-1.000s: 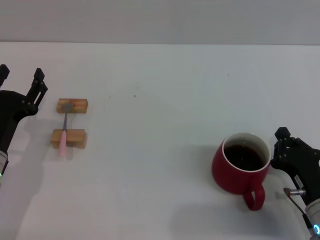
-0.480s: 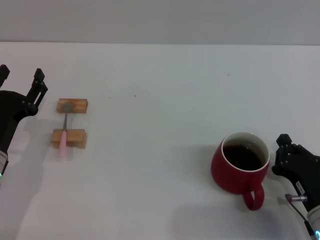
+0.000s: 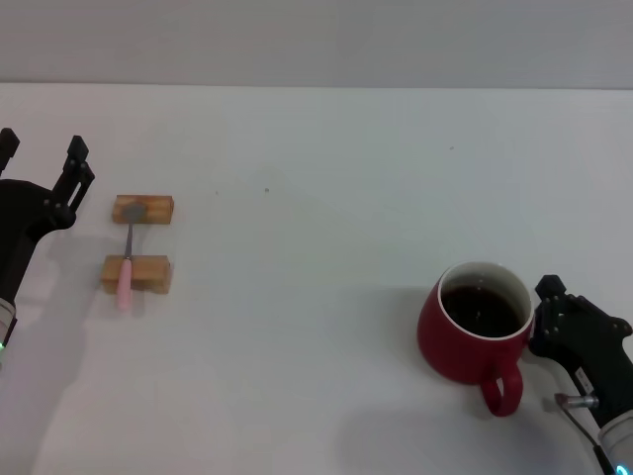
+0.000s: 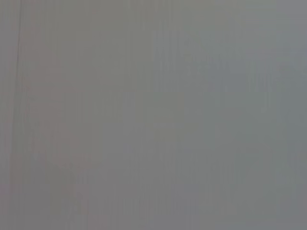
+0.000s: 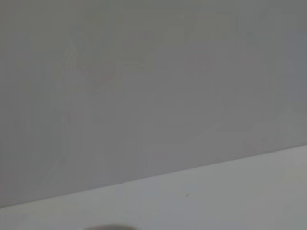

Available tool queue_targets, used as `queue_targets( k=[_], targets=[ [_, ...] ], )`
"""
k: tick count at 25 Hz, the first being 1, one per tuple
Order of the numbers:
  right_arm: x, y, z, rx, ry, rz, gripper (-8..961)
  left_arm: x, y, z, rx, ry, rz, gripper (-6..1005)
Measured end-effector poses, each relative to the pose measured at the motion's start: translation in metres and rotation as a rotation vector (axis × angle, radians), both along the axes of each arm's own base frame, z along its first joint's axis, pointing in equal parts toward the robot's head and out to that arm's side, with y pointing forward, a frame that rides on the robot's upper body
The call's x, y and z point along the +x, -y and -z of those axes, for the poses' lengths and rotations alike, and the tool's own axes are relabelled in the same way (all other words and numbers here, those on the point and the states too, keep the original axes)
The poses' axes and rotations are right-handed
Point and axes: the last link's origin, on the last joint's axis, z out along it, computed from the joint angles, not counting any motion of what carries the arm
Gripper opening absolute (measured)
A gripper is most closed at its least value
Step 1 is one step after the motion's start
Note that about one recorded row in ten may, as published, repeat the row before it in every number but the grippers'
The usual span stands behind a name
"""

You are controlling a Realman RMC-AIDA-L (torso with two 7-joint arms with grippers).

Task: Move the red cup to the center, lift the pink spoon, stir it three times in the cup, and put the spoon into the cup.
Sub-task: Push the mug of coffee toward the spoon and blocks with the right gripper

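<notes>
One dark-red cup [image 3: 475, 336] (dark liquid inside)

We cannot tell from the head view whether the right hand [image 3: 542, 309] beside the red cup [image 3: 477, 325] touches it, but its fingers are shut. The left hand [image 3: 40, 163] is cut off by the edge. The pink spoon [image 3: 127, 259] bowl can be made out.
</notes>
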Motion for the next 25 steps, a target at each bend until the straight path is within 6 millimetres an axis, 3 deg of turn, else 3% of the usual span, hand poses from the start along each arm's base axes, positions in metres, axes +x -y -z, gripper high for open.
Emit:
queue_targets(
  k=[25],
  targets=[
    [-0.015, -0.016, 0.006, -0.036, 0.000, -0.064, 0, 0.002, -0.003, 0.000, -0.002, 0.000, 0.006, 782]
  ],
)
